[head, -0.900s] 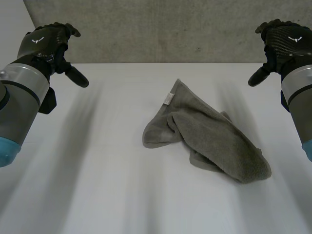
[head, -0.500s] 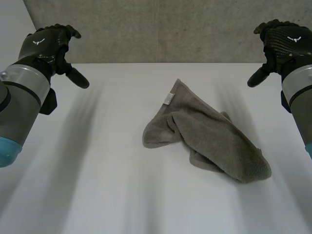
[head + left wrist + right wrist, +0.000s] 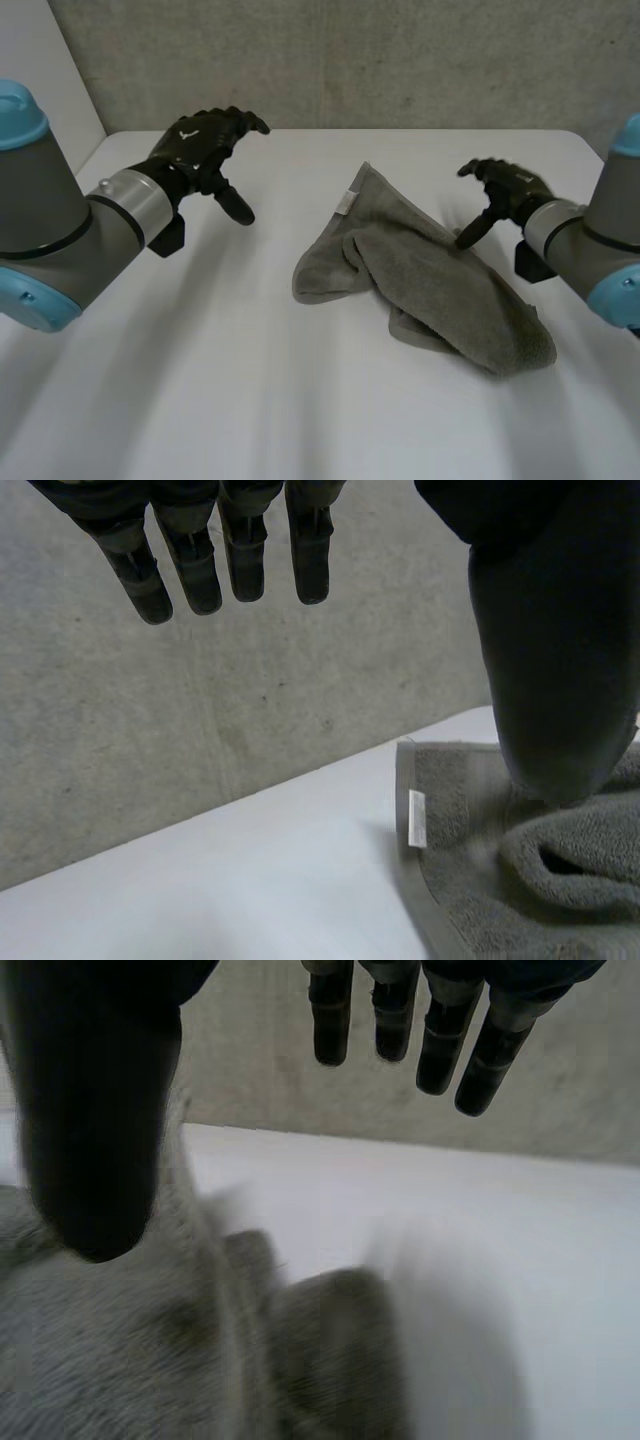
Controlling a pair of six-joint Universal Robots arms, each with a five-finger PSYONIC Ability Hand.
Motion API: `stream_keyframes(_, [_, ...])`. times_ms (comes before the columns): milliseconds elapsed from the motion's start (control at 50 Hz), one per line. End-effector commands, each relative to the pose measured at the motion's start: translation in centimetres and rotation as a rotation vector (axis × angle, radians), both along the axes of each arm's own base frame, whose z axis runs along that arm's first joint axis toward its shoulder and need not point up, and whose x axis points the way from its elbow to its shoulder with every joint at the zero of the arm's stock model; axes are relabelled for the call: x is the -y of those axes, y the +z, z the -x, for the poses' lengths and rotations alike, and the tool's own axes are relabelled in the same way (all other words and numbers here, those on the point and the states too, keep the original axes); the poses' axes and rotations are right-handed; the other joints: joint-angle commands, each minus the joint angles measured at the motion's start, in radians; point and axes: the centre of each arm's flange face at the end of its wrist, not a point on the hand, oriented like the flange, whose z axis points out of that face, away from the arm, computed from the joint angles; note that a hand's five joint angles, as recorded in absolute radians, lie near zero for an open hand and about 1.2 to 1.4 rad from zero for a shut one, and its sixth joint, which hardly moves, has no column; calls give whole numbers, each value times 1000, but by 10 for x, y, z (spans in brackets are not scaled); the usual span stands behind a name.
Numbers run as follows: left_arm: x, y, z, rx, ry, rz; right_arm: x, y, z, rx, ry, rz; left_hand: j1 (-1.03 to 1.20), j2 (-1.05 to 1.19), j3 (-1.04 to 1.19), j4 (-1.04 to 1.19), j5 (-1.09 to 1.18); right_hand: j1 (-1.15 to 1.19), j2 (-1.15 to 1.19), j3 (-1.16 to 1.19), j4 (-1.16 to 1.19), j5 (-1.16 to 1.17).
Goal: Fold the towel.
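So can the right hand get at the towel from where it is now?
Probably yes. The right hand is open, with its thumb right by the edge of the crumpled towel on its own side, and nothing lies between them on the table.

The grey towel (image 3: pixel 430 280) lies crumpled and partly folded over itself on the white worktop (image 3: pixel 200 380)

A white table (image 3: pixel 200 380) carries 1 crumpled grey towel (image 3: pixel 432 288), lying right of its middle.
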Motion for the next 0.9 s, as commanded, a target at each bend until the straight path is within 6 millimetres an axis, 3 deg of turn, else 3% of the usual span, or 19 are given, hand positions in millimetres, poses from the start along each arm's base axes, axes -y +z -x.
stream_keyframes(20, [2, -3, -1, 60, 6, 50, 1, -32, -12, 54, 54, -91, -41, -38, -51, -59, -20, 177, 177, -43, -76, 182])
stream_keyframes(80, [1, -2, -1, 73, 5, 60, 1, -43, -20, 50, 74, -107, -44, -41, -51, -59, -23, 420, 421, -43, -76, 426])
stream_keyframes(120, [1, -2, -2, 75, 6, 60, -1, -47, -26, 51, 93, -109, -47, -44, -51, -59, -26, 788, 789, -43, -76, 794])
stream_keyframes(140, [1, -2, -2, 75, 6, 60, -1, -47, -26, 51, 93, -109, -47, -44, -51, -59, -26, 790, 791, -43, -76, 796])
stream_keyframes(160, [2, -2, -3, 75, 9, 60, -2, -47, -29, 51, 103, -104, -47, -44, -51, -59, -26, 1046, 1047, -43, -76, 1052])
stream_keyframes(180, [2, -2, -3, 75, 9, 60, -6, -44, -35, 50, 121, -93, -47, -44, -51, -59, -26, 1094, 1095, -43, -76, 1100])
stream_keyframes(240, [1, -1, -3, 75, 11, 61, -13, -40, -43, 52, 155, -81, -50, -47, -51, -59, -28, 1094, 1095, -43, -76, 1100])
stream_keyframes(340, [2, -1, -5, 75, 16, 61, -58, -10, -87, 58, 331, 38, -52, -50, -51, -59, -31, 1094, 1095, -43, -76, 1100])
stream_keyframes(420, [-1, 0, -11, 78, 26, 52, -82, -3, -109, 57, 407, 80, -55, -53, -51, -59, -34, 1094, 1095, -43, -76, 1100])
stream_keyframes(500, [-10, -2, -17, 88, 34, 37, -113, -7, -132, 29, 500, 89, -55, -53, -51, -59, -34, 1094, 1095, -43, -76, 1100])
stream_keyframes(620, [-21, -12, -18, 103, 20, 1, -131, -16, -140, -30, 556, 98, -55, -53, -51, -59, -34, 1094, 1095, -43, -76, 1100])
stream_keyframes(640, [-25, -17, -18, 109, 13, -14, -137, -18, -141, -55, 572, 104, -55, -53, -51, -59, -34, 924, 925, -43, -76, 930])
stream_keyframes(660, [-28, -21, -17, 112, 6, -24, -141, -19, -141, -79, 583, 111, -55, -53, -51, -59, -34, 556, 557, -43, -76, 562])
stream_keyframes(680, [-28, -21, -17, 112, 6, -24, -141, -19, -141, -79, 583, 111, -55, -53, -51, -59, -34, 552, 553, -43, -76, 558])
stream_keyframes(700, [-30, -25, -17, 116, 1, -34, -143, -18, -138, -103, 586, 113, -55, -53, -51, -59, -34, 61, 62, -43, -76, 67])
stream_keyframes(720, [-31, -29, -17, 122, -2, -47, -143, -16, -133, -125, 576, 115, -55, -53, -51, -59, -34, -127, -126, -43, -76, -122])
stream_keyframes(800, [-33, -34, -15, 139, -11, -52, -131, -7, -113, -162, 506, 119, -55, -53, -51, -59, -34, -127, -126, -43, -76, -122])
stream_keyframes(840, [-33, -41, -14, 173, -21, -55, -116, 3, -87, -187, 417, 120, -55, -53, -51, -59, -34, -127, -126, -43, -76, -122])
stream_keyframes(900, [-33, -44, -14, 193, -25, -52, -112, 10, -68, -192, 373, 118, -55, -53, -51, -59, -34, -127, -126, -43, -76, -122])
